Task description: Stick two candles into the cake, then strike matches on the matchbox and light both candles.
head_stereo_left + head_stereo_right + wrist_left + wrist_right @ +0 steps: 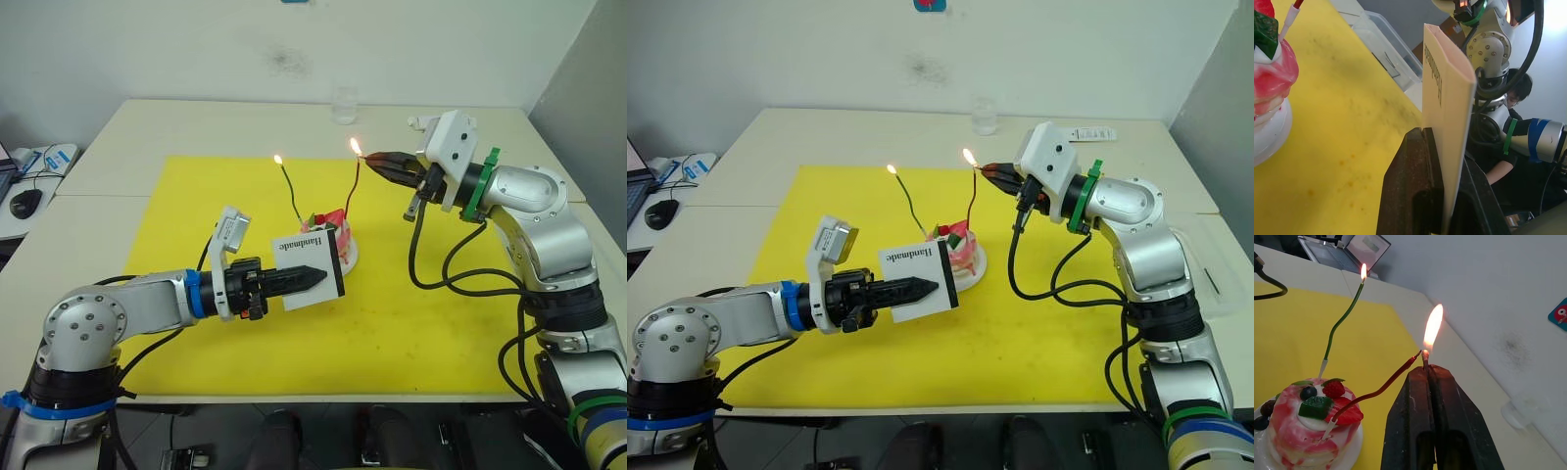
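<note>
Reading "Handmade" in dark print on its face, the flat white cardboard matchbox (311, 258) is clamped on edge between the closed black fingers of the left gripper (315, 278), just in front of the small round pink-and-white cake (1311, 427) on its white plate (977, 262), near the middle of the yellow mat (411, 323) covering the pale table (196, 122). Both thin wavy candles stand in the cake: the green candle (1342, 322) burns at its tip, and the red candle (1382, 387) bends toward the right gripper (1426, 368), whose fingers are pressed together on a short burning match (1425, 358), flame at the red tip. Most of the match is hidden between the fingers. A clear glass (344, 105) stands by the table's far edge
</note>
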{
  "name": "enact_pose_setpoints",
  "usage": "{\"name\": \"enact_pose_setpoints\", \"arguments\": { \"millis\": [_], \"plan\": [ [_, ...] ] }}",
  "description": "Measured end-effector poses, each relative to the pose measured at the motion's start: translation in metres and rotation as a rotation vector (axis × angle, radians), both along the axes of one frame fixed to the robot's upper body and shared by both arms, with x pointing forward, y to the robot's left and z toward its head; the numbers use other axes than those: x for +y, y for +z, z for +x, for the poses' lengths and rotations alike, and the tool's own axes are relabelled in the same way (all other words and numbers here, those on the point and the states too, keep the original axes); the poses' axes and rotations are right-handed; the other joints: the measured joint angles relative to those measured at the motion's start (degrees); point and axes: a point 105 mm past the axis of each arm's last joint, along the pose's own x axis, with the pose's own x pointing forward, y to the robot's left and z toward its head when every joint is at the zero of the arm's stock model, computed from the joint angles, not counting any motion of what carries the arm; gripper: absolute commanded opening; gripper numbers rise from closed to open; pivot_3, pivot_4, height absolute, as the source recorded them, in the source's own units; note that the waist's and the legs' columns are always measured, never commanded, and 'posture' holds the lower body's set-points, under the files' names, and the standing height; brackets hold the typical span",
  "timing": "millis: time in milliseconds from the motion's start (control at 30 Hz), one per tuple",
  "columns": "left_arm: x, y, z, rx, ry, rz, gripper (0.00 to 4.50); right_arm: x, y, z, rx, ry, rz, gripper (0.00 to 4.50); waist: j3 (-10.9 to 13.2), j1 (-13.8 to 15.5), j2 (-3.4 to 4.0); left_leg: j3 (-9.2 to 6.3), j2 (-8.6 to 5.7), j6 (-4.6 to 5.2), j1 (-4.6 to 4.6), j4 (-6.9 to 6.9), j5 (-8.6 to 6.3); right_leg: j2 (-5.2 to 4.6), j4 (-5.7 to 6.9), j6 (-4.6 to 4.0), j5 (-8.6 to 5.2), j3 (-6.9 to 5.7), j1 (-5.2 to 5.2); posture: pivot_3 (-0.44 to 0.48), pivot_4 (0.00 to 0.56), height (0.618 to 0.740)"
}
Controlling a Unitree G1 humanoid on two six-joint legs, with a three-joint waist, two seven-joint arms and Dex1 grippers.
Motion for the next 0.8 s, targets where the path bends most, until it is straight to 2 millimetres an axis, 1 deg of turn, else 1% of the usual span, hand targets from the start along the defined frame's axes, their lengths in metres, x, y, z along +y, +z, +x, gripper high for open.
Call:
{"name": "enact_pose_setpoints", "arguments": {
  "millis": [367,500,733,800],
  "plan": [
    [0.0,0.0,0.0,0.0,0.0,0.0,0.0,-0.004,-0.009,-0.001,0.029,-0.002,-0.018,0.02,0.0,0.0,0.0,0.0,0.0,0.0,0.0,0.0,0.0,0.0,0.0,0.0,0.0,0.0,0.0,0.0,0.15,0.74],
    [0.0,0.0,0.0,0.0,0.0,0.0,0.0,-0.011,-0.009,-0.001,0.027,-0.021,-0.03,0.02,0.0,0.0,0.0,0.0,0.0,0.0,-0.01,0.0,0.0,0.0,0.0,0.0,0.0,0.0,0.0,0.0,0.15,0.74],
    [0.0,0.0,0.0,0.0,-0.001,-0.001,0.0,-0.024,-0.017,-0.002,0.045,-0.063,-0.055,0.02,0.0,0.0,0.0,0.01,0.0,0.0,0.0,0.0,0.0,0.0,0.0,0.0,0.0,0.0,0.0,0.0,0.15,0.74],
    [0.0,0.0,0.0,0.0,-0.001,-0.001,0.0,-0.029,-0.015,-0.002,0.039,-0.08,-0.051,0.02,0.0,0.0,0.0,0.0,0.0,0.0,0.0,0.0,0.0,0.0,0.0,0.0,0.0,0.0,0.0,0.0,0.15,0.74]
  ]
}}
